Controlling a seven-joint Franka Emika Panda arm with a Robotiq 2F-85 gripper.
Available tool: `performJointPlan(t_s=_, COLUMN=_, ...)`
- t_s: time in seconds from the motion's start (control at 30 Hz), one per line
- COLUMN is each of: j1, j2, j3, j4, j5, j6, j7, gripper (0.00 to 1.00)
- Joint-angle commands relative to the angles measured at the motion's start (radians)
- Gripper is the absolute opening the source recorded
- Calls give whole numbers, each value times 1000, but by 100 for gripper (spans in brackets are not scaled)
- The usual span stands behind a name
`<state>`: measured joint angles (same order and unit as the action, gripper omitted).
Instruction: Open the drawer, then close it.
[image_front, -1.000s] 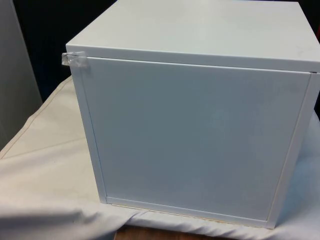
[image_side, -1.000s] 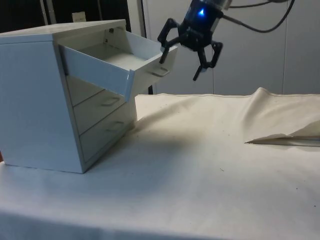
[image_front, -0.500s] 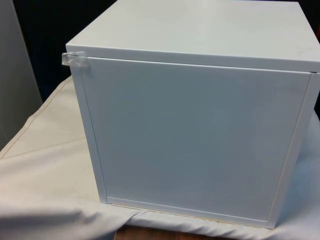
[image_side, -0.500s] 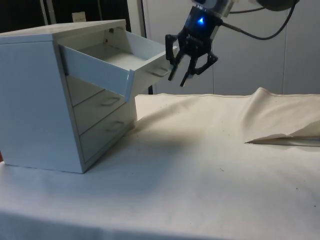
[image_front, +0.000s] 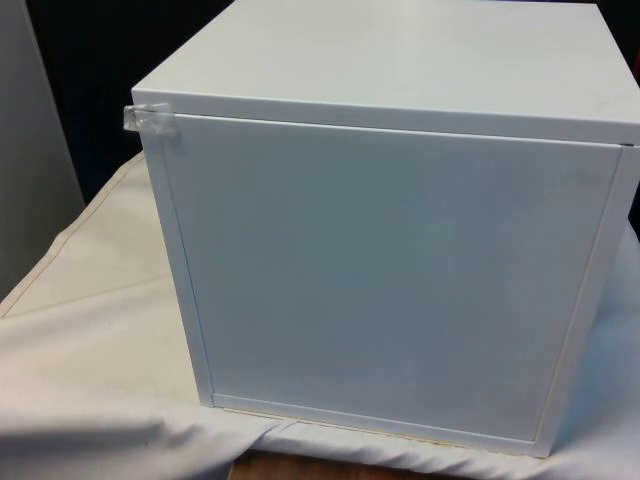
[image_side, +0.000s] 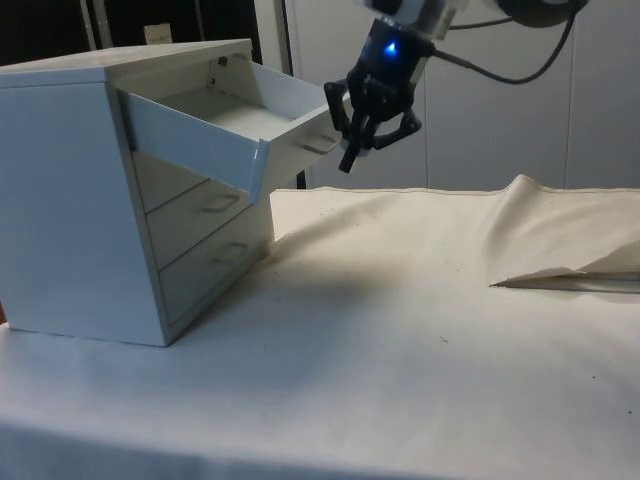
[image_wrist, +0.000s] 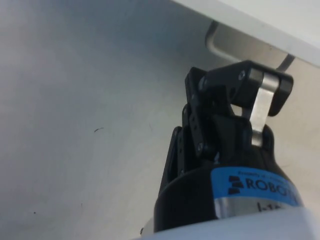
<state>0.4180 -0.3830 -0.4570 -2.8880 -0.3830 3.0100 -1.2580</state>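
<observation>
With the top drawer (image_side: 235, 125) already pulled out, closing is in hand: the hand (image_side: 362, 140), fingers pinched together and empty, sits just beside the drawer front, so next push it in.

We see the white cloth (image_side: 420, 330) covering the table, rumpled into a raised fold (image_side: 560, 265) at the side view's right. Piece of clear tape (image_front: 148, 120) stuck on a corner, front view's left. Dark cabinets (image_side: 110, 22) behind.
</observation>
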Motion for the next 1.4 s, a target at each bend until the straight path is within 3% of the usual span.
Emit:
performJointPlan(t_s=0.0, j1=-43, j2=22, j3=28, j4=14, j5=-28, j6=17, j7=18, gripper=0)
performJointPlan(t_s=0.13, j1=-54, j2=41, j3=33, j4=29, j5=-37, j6=19, j7=21, gripper=0)
performJointPlan(t_s=0.17, j1=0, j2=22, j3=2, j4=15, j5=0, j6=1, j7=1, gripper=0)
performJointPlan(t_s=0.2, j1=-59, j2=44, j3=36, j4=33, j5=-41, j6=19, j7=22, gripper=0)
performJointPlan(t_s=0.47, j1=-74, j2=49, j3=39, j4=43, j5=-67, j6=21, j7=31, gripper=0)
performJointPlan(t_s=0.5, j1=-9, j2=24, j3=2, j4=21, j5=-21, j6=1, j7=6, gripper=0)
performJointPlan(t_s=0.53, j1=-75, j2=50, j3=39, j4=44, j5=-71, j6=22, j7=32, gripper=0)
performJointPlan(t_s=0.73, j1=-84, j2=55, j3=38, j4=51, j5=-101, j6=24, j7=49, gripper=0)
performJointPlan(t_s=0.77, j1=-19, j2=32, j3=1, j4=31, j5=-58, j6=1, j7=26, gripper=0)
performJointPlan(t_s=0.8, j1=-85, j2=55, j3=38, j4=52, j5=-108, j6=24, j7=54, gripper=0)
performJointPlan(t_s=1.0, j1=-90, j2=55, j3=32, j4=59, j5=-158, j6=21, j7=91, gripper=0)
performJointPlan(t_s=1.03, j1=-28, j2=34, j3=-3, j4=37, j5=-117, j6=1, j7=69, gripper=0)
performJointPlan(t_s=1.07, j1=-90, j2=55, j3=31, j4=60, j5=-164, j6=20, j7=96, gripper=0)
performJointPlan(t_s=1.2, j1=-90, j2=57, j3=27, j4=69, j5=-194, j6=18, j7=121, gripper=0)
performJointPlan(t_s=1.27, j1=-88, j2=59, j3=26, j4=73, j5=-203, j6=17, j7=130, gripper=0)
performJointPlan(t_s=1.3, j1=-31, j2=42, j3=-6, j4=50, j5=-158, j6=1, j7=105, gripper=0)
performJointPlan(t_s=1.33, j1=-88, j2=59, j3=26, j4=75, j5=-206, j6=17, j7=134, gripper=0)
performJointPlan(t_s=1.37, j1=-88, j2=59, j3=25, j4=77, j5=-210, j6=17, j7=138, gripper=0)
